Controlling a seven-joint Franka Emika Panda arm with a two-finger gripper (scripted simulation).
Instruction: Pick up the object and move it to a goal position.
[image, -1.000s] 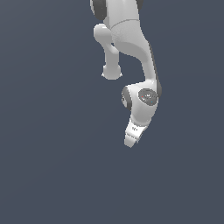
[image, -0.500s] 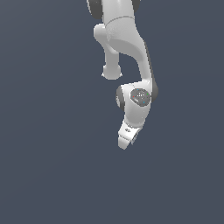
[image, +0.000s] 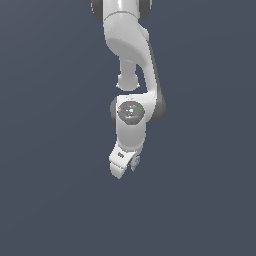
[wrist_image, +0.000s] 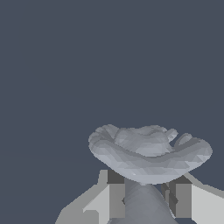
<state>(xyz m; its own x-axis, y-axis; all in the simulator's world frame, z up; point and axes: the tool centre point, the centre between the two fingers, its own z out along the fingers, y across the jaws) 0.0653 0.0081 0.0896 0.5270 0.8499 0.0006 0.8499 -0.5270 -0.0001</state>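
Below the big white arm (image: 131, 55) in the exterior view, the gripper (image: 125, 167) hangs over a plain dark grey floor (image: 45, 200). Just to the exterior view's right of the gripper's tip peeks the object (image: 134, 163), a tiny pale grey-blue thing touching the white hand. It looks lifted up, not lying on the floor.

Close up in the wrist view, the object (wrist_image: 148, 153) looks like a ruffled bowl with wavy, pointy edges, on a thin stem. One finger (wrist_image: 103, 199) sits on one side of the stem and the other finger sits on the other side. The claw looks squeezed shut on that stem, with the wide part sticking out past the fingertips.

No goal mark shows in either picture, so I cannot say how far there is to go.

To do this carry well, I think the claw should keep squeezing just as hard the whole way. The hold is only on the thin stem, so the object could twist or slip out. Slow, smooth moves with no jerks would be safest, and the hand should not tip. Letting go should wait until the hand has stopped at the goal.
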